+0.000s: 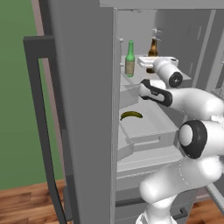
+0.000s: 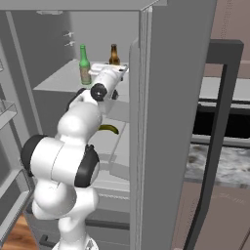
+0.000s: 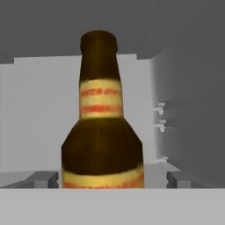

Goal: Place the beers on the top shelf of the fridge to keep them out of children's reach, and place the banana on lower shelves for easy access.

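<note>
My hand (image 3: 112, 180) spread wide, fingers clear either side of the amber beer bottle (image 3: 102, 127) standing on the fridge's top shelf (image 2: 58, 80).

An amber-brown glass bottle (image 3: 102, 132) with yellow-and-red labels stands upright between the spread dark fingertips (image 3: 43, 179), against the pale grey fridge interior (image 3: 35, 114).

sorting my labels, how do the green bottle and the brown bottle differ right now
The green bottle is green glass with a pale label; the brown bottle is amber with yellow-and-red bands. The open pincer has a finger on each side of the brown bottle, while the green bottle stands free of it, to its left in the left base view. Both stand upright on the top shelf of the fridge.
</note>
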Available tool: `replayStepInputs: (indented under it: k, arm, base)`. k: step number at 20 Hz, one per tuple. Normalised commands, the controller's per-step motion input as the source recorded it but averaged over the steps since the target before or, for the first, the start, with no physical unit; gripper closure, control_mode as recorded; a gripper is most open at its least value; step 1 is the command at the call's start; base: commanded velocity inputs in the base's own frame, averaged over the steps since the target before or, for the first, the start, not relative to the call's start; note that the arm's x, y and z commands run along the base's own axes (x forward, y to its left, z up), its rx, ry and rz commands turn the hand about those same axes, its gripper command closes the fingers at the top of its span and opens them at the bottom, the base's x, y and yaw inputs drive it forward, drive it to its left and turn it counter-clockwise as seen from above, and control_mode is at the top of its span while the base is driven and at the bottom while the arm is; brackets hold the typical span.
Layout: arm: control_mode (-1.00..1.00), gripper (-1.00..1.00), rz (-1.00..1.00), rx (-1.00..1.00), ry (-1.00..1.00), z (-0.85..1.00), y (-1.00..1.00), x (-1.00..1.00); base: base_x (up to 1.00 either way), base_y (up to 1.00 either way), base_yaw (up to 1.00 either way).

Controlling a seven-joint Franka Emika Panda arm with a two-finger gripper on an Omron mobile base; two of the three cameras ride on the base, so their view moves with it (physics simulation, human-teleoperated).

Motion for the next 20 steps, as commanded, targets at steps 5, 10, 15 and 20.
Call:
replayStepInputs:
  k: [5, 10, 15, 20]
  arm:
    - [-1.00, -1.00, 0.00, 0.00, 0.00, 0.00, -0.10, -0.38]
    - [-1.00, -1.00, 0.00, -0.03, 0.00, 0.00, -0.03, -0.71]
    - [-1.00, -1.00, 0.03, -0.08, 0.00, 0.09, 0.00, -0.92]
    - [-1.00, -1.00, 0.07, -0.15, 0.00, 0.20, 0.14, -1.00]
  base:
    - [0.00, 0.00, 0.00]
    - [0.00, 0.00, 0.00]
    - [0.00, 0.00, 0.00]
    - [0.00, 0.00, 0.00]
